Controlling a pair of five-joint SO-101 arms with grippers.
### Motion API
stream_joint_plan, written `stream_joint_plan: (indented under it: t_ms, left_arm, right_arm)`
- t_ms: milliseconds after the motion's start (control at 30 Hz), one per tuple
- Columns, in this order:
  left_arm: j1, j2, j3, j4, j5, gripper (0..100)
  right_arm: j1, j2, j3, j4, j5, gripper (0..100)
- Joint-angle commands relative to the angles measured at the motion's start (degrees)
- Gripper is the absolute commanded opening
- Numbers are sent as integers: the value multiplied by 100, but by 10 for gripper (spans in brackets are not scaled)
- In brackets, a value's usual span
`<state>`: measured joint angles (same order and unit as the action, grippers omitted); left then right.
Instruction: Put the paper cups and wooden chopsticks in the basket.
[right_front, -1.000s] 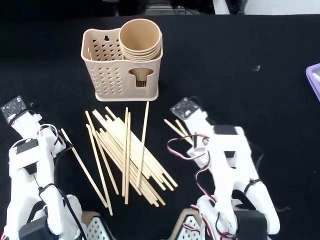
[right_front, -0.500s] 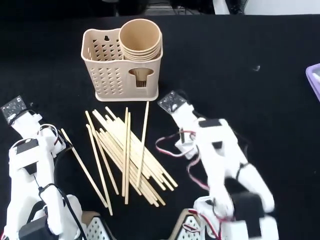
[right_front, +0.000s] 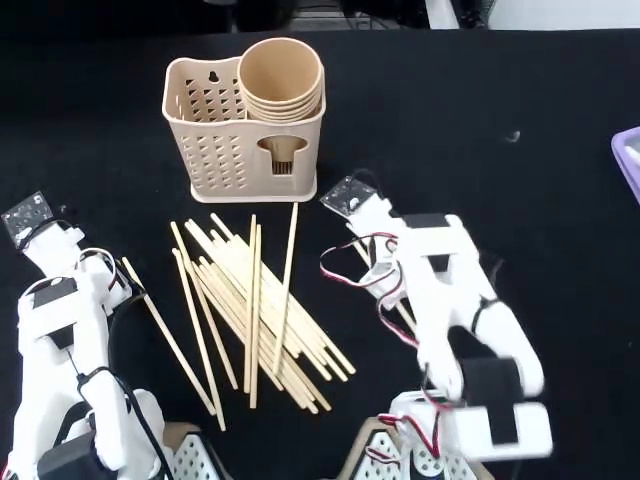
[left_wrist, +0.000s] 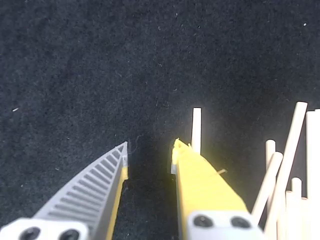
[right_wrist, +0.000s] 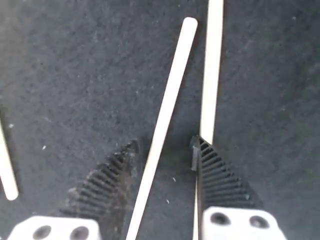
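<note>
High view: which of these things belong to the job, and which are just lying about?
Job:
- basket
- stack of paper cups, already in the basket
- pile of wooden chopsticks, loose in front of it
- two more chopsticks at the right pincer

Lying about:
- purple object at the picture's right edge

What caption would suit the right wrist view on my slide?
Open right tool above the black table, one wooden chopstick lying between its jaws, a second chopstick alongside.
</note>
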<state>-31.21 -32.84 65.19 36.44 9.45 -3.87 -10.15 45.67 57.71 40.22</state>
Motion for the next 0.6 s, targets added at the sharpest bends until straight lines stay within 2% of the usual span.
stream_joint_plan:
  t_ms: [0,167,300,400,567]
  left_arm:
    - [40,-158,-31,-79,-9,145]
    - [40,-158,-31,-79,-9,145]
    - [40,-158,-31,-79,-9,145]
    - [40,-158,-31,-79,-9,145]
    - [40,-158,-31,-79,-9,145]
  right_arm:
    - [185,-963,-171,220,237,176]
    - [290,-1191,-163,-70,378,178]
    - [246,-488,-295,-202,387,181]
    - [334,207,-725,-290,387,229]
    - [369,963,-1455,193,756,247]
